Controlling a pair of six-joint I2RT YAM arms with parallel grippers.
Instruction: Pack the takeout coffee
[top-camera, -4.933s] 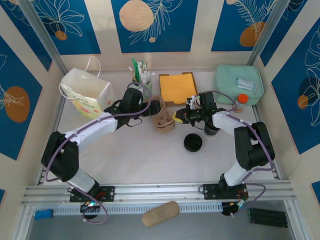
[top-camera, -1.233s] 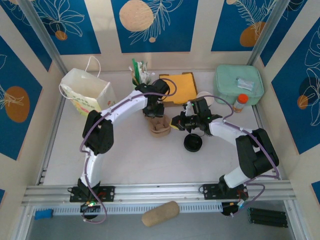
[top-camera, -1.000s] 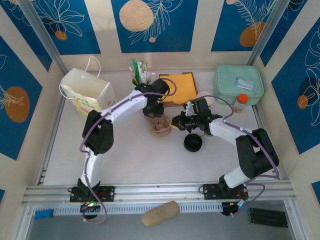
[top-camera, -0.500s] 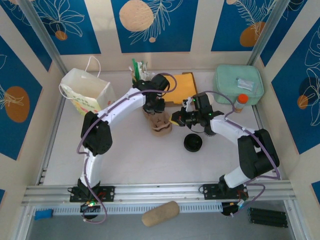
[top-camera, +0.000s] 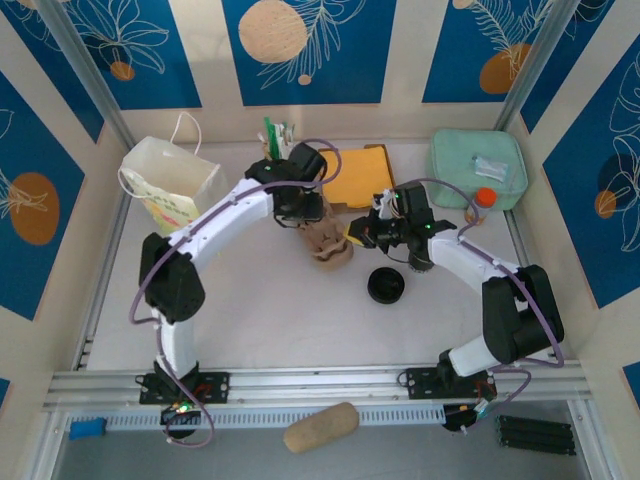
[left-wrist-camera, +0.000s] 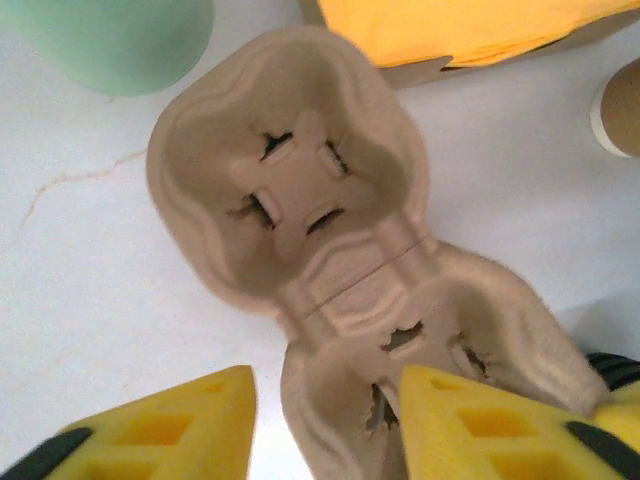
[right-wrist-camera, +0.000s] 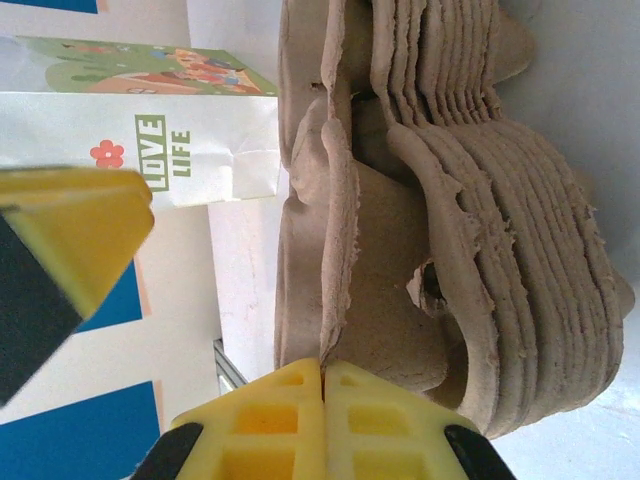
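Coffee: by my judgement the black-lidded cup (top-camera: 420, 263), in the open near the right arm. It sits right of the trays (top-camera: 328, 245), so the right arm is nearer.

Top view: left gripper (top-camera: 306, 212) hangs over the trays and right gripper (top-camera: 360, 233) sits at their right edge, both away from the coffee.

Left wrist: left gripper (left-wrist-camera: 320, 400) is about half open, straddling the trays' (left-wrist-camera: 300, 190) near end and grasping nothing.

Right wrist: right gripper (right-wrist-camera: 322, 385) is clenched, pinching one rim of the trays (right-wrist-camera: 480, 200).

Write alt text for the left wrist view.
A brown pulp cup carrier lies on the white table, its near end between the yellow fingers of the open left gripper. A green object and orange sheets sit along the top edge.
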